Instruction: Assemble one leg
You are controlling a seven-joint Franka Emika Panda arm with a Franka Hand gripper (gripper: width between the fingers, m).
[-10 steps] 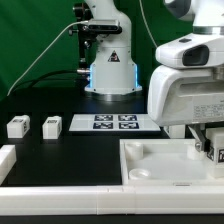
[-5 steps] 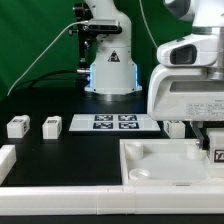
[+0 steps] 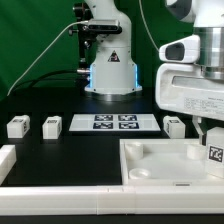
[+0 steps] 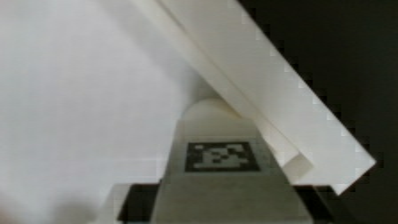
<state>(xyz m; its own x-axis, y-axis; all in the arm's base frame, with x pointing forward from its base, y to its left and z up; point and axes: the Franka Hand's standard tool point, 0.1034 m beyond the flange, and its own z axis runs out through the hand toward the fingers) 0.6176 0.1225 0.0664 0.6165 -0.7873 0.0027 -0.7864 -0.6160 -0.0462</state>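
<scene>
My gripper point(image 3: 213, 150) is shut on a leg point(image 3: 215, 155), a small white block with a black-and-white tag, held upright over the right part of the large white panel point(image 3: 160, 180). In the wrist view the leg point(image 4: 221, 160) sits between the dark fingers point(image 4: 146, 200), close to the panel's raised rim point(image 4: 267, 80) and a rounded corner. Three more legs stand on the black table: two at the exterior view's left point(image 3: 17, 126) point(image 3: 51, 126) and one just behind the panel point(image 3: 174, 126).
The marker board point(image 3: 113, 122) lies at the table's middle back. The robot base point(image 3: 108, 70) stands behind it. A white raised piece point(image 3: 6, 160) sits at the exterior view's left edge.
The arm has turned almost in place with the leg in the gripper. The leg behind the panel, hidden before, now shows fully.
</scene>
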